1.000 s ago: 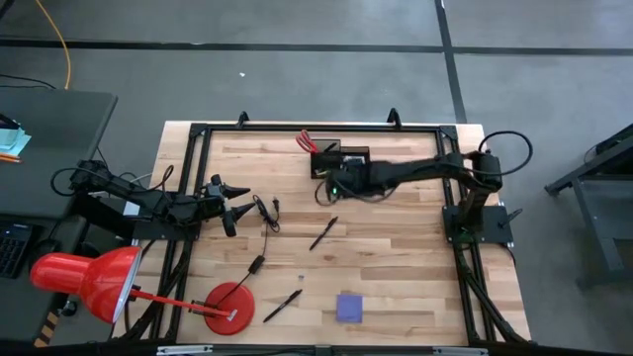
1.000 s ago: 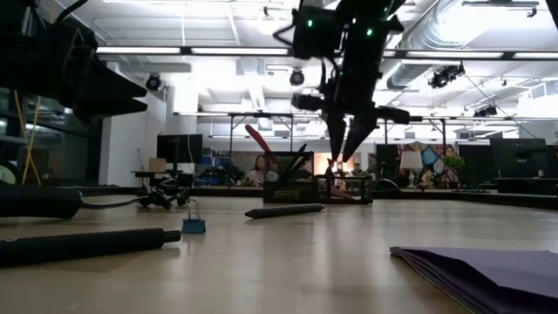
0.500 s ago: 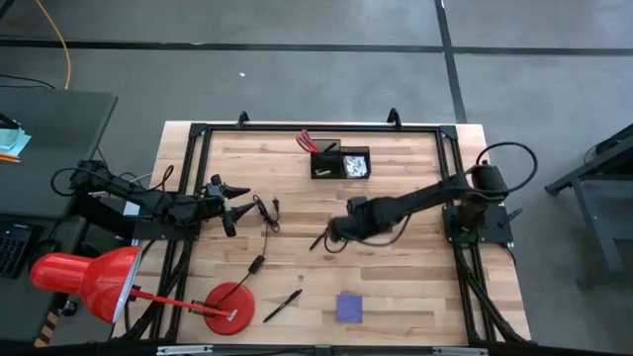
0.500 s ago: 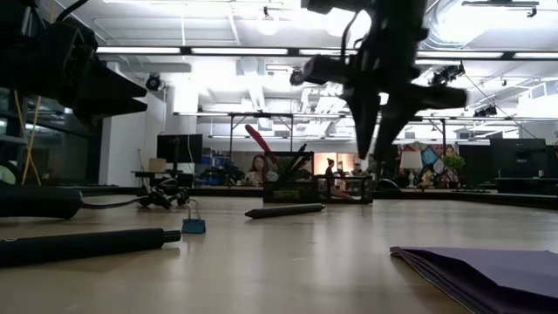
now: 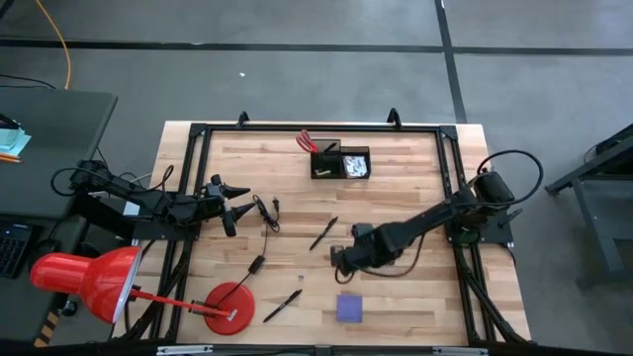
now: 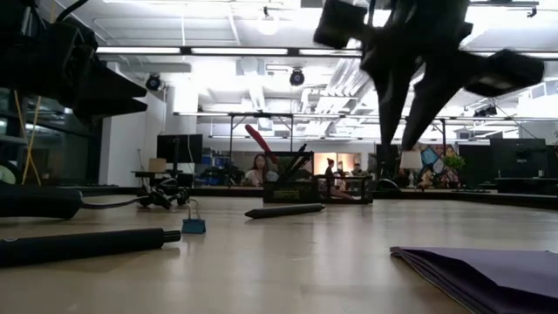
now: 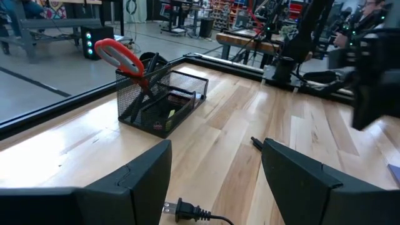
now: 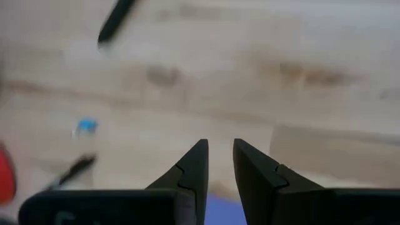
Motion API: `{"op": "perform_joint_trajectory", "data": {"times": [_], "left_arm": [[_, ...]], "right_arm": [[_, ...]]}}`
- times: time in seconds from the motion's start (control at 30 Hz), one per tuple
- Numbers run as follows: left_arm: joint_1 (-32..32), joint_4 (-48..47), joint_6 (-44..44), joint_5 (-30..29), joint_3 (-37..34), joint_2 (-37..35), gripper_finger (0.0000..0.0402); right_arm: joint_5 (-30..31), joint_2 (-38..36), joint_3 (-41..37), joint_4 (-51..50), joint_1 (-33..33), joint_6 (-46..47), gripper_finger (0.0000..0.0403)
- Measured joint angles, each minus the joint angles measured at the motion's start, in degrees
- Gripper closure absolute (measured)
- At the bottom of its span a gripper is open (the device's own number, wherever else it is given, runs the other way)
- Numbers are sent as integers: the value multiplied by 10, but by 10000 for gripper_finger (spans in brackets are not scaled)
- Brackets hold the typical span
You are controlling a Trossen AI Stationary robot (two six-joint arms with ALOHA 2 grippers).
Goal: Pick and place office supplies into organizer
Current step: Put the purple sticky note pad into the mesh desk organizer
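Note:
The black mesh organizer [image 5: 341,162] stands at the table's far middle. In it are the red-handled scissors [image 5: 308,140], upright in the cup section, and a white packet [image 5: 357,166] in the tray. One black pen [image 5: 323,233] lies mid-table and another [image 5: 283,305] lies near the front. The purple pad [image 5: 348,308] lies flat at the front. My right gripper [image 5: 339,261] hangs above the table between the mid-table pen and the pad, slightly open and empty; it also shows in its own wrist view [image 8: 219,150]. My left gripper [image 7: 215,169] waits at the table's left, open and empty.
A thin black cable [image 5: 265,214] with a plug lies left of centre. The red lamp base [image 5: 228,308] stands at the front left, with the red shade [image 5: 89,282] off the table's left. A tiny blue piece [image 8: 86,126] lies between the pens.
My right gripper has swung from above the organizer toward the table's near edge, passing over the mid-table pen, and now hangs over the bare wood just beyond the purple pad. Nothing on the table has moved.

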Motion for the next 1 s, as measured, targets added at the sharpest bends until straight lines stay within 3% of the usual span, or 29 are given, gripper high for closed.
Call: {"op": "perform_joint_trajectory", "data": {"times": [0.43, 0.77, 1.0], "left_arm": [[0, 0, 0, 0, 0, 0, 169], [0, 0, 0, 0, 0, 0, 169], [0, 0, 0, 0, 0, 0, 169]], "right_arm": [[-39, 3, 0, 62, 84, 7, 336], [-17, 17, 0, 122, 113, 182, 336], [-104, 64, 0, 206, 104, 184, 336]]}}
